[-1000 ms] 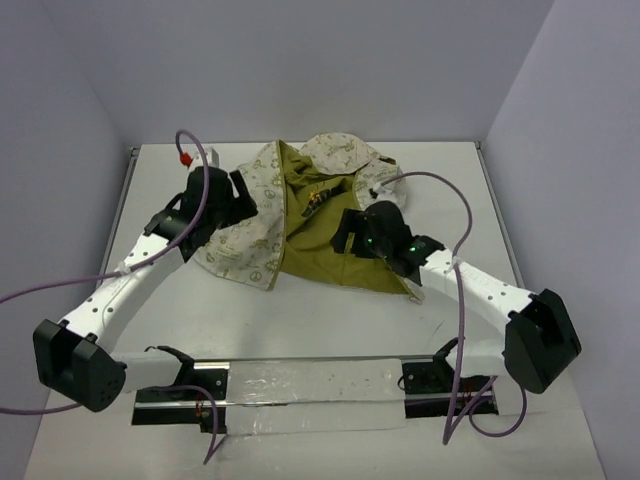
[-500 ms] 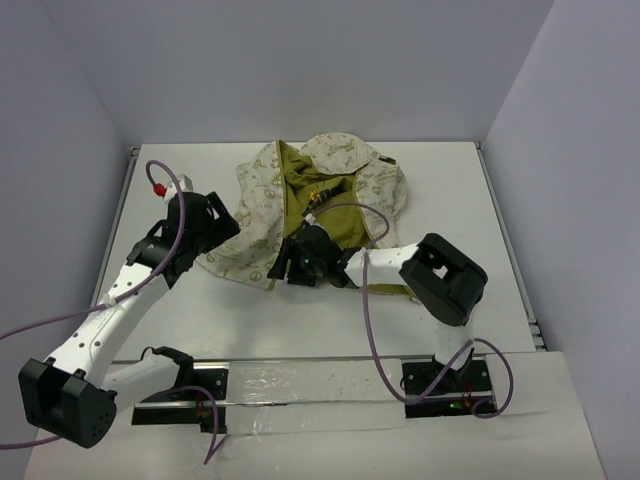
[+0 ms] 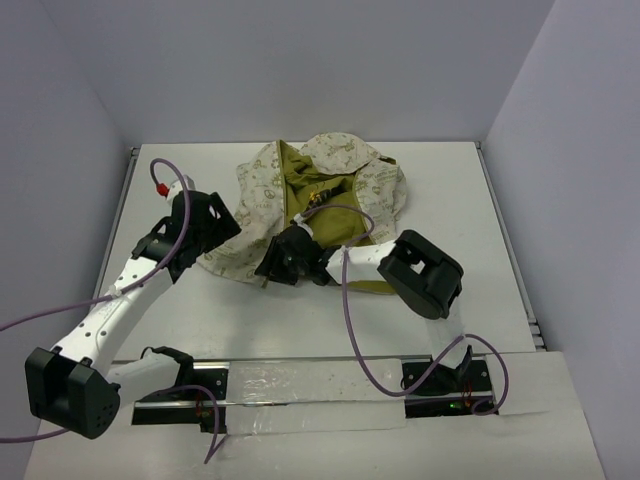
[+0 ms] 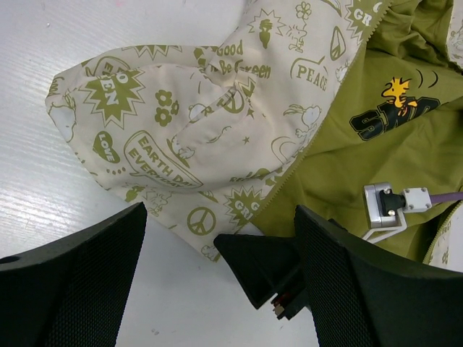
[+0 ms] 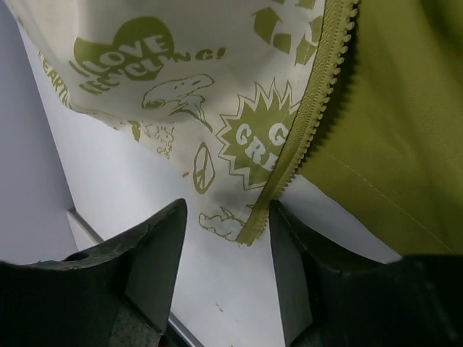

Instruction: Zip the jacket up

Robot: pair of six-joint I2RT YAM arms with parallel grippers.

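Jaws of right gripper [image 5: 228, 217] apart astride zipper [image 5: 318, 87] end, left gripper [image 4: 221, 217] wide open above jacket [image 4: 181, 144]

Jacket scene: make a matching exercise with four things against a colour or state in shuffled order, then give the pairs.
Things:
1. jacket lining
2. jacket shell
3. left tool
4. right tool

Colour or state:
A. jaws astride the end of the zipper
B. plain olive green
C. cream with green prints
D. wide open, off the zipper

Pairs: 1-B, 2-C, 3-D, 4-A
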